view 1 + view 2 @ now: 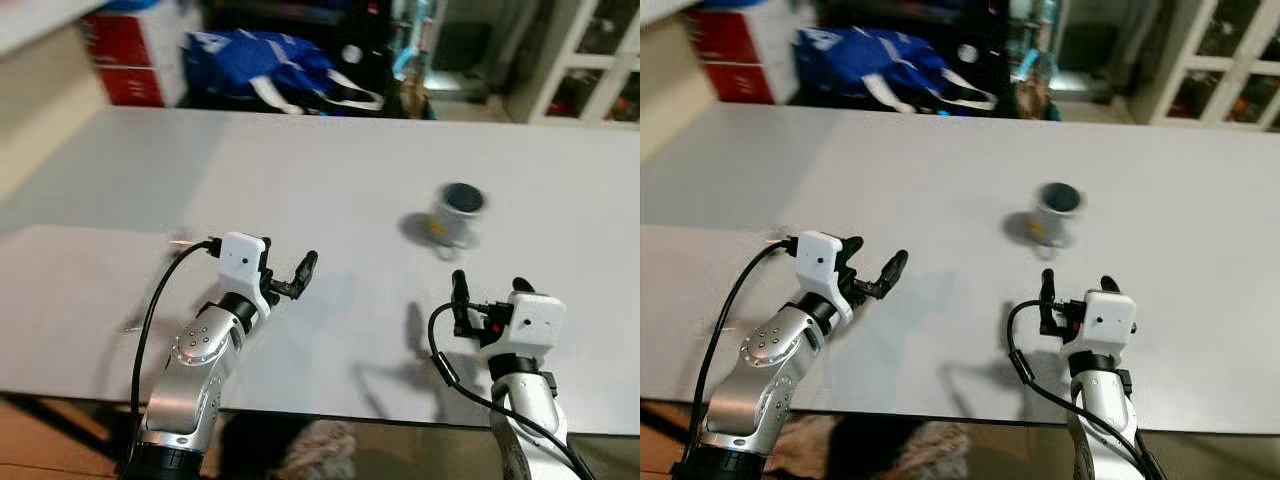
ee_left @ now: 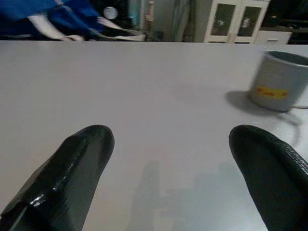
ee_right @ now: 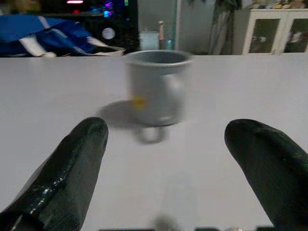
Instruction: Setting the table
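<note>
Nearest, both grippers hover low over the table (image 1: pixel 120 180) just inside its near edge. Left gripper (image 1: pixel 290 272) sits toward the near-left part, fingers spread wide, nothing between them. Right gripper (image 1: pixel 490 292) sits toward the near-right part, fingers likewise wide apart and empty; both point away from the near edge toward the far side.

Past them, the mug (image 1: pixel 458 214) stands upright on the table, roughly mid-depth and right of centre, well clear of every edge. Grey body, dark inside, a yellow mark on its side. It looks slightly blurred, so fine detail is uncertain.

Key relation: the mug lies almost straight ahead of the right gripper, centred between its two fingers in the right wrist view (image 3: pixel 158 86), with its handle turned toward that gripper. From the left gripper it lies ahead and off to the right, near the edge of the left wrist view (image 2: pixel 279 82). Right arm is clearly the nearer. The mug's axis is vertical, so a level side approach straight forward looks suitable; the handle facing the fingers may obstruct a clean wrap around the body.

Beyond the far edge: a blue bag (image 1: pixel 255 65), a red box (image 1: pixel 135 60) and white cabinets (image 1: pixel 590 60).
</note>
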You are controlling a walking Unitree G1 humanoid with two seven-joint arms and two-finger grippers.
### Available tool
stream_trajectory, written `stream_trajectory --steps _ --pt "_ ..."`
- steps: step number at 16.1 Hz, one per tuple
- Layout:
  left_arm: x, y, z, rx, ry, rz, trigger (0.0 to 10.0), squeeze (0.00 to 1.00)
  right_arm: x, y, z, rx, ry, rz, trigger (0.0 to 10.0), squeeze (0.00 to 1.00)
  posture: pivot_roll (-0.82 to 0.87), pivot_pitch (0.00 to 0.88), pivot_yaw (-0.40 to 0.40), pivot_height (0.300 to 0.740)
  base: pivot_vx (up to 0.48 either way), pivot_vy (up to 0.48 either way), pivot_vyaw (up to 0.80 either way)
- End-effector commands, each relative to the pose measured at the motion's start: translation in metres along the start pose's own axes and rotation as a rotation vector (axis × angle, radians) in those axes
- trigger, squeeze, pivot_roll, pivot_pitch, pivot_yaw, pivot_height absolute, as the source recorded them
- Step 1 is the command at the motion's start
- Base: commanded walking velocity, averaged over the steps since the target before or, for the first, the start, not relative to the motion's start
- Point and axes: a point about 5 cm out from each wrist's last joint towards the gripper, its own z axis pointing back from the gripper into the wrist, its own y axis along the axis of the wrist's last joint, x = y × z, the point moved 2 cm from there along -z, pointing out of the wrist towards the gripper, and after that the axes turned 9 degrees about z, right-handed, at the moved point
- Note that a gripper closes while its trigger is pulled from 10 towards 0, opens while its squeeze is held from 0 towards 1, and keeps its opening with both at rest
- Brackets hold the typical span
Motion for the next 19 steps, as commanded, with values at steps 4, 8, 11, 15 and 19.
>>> stream_trajectory --steps 4,8,11,15,19 --pt "-0.025 0.016 0.004 0.130 0.126 -0.074 10.0 0.00 0.001 0.013 -0.003 0.090 -0.030 -0.017 10.0 0.00 -0.09 0.000 0.012 0.727 0.000 0.471 0.00" --pt "-0.032 0.026 0.004 0.188 0.126 -0.179 10.0 0.00 0.007 0.011 -0.002 0.102 -0.074 -0.005 10.0 0.00 -0.09 0.000 0.023 0.727 0.000 0.479 0.00" --pt "-0.027 0.023 0.000 0.177 0.092 -0.157 10.0 0.00 0.006 0.011 -0.004 0.105 -0.077 0.004 10.0 0.00 -0.09 0.000 0.029 0.727 0.000 0.480 0.00" --pt "-0.026 0.017 -0.007 0.117 0.081 -0.103 10.0 0.00 -0.001 0.012 -0.008 0.100 -0.046 0.012 10.0 0.00 -0.09 0.000 0.029 0.727 0.000 0.480 0.00" --pt "-0.028 0.017 -0.008 0.104 0.116 -0.064 10.0 0.00 -0.005 0.009 -0.008 0.090 -0.026 0.009 10.0 0.00 -0.08 0.000 0.026 0.727 0.000 0.480 0.00"
